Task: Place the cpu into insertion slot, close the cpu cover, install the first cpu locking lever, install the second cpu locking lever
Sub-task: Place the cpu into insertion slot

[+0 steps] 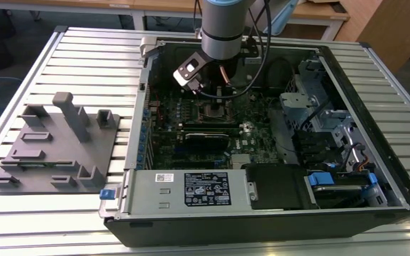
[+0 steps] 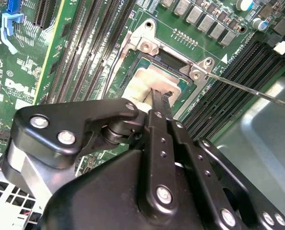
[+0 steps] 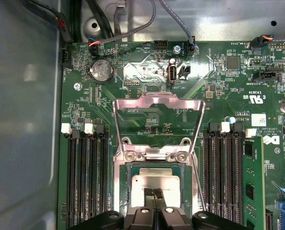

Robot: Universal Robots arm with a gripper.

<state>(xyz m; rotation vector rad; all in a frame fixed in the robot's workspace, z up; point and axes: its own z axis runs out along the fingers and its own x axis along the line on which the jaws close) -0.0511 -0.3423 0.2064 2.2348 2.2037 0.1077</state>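
Observation:
The cpu (image 3: pixel 152 181), a small silver-grey square, lies flat inside the insertion slot (image 3: pixel 185 184) on the green board. My gripper (image 3: pixel 154 192) hangs straight over it, thin black fingers shut together, tips at the chip's top face. In the second wrist view the gripper (image 2: pixel 159 96) stands on the pale cpu (image 2: pixel 143 79). The cpu cover (image 3: pixel 156 101), a shiny metal frame, stands swung up and open on its hinge. A thin locking lever (image 2: pixel 250 91) sticks out sideways, unlatched. In the exterior view the gripper (image 1: pixel 215 98) is down inside the open computer case (image 1: pixel 347 208).
Long black memory slots (image 3: pixel 87 177) flank the socket on both sides. Black cables (image 1: pixel 262 69) hang beside the arm. A drive cage (image 1: pixel 312 106) and power supply (image 1: pixel 190 189) fill the case. A grey fixture plate (image 1: pixel 52 146) sits on the slatted table at the exterior view's left.

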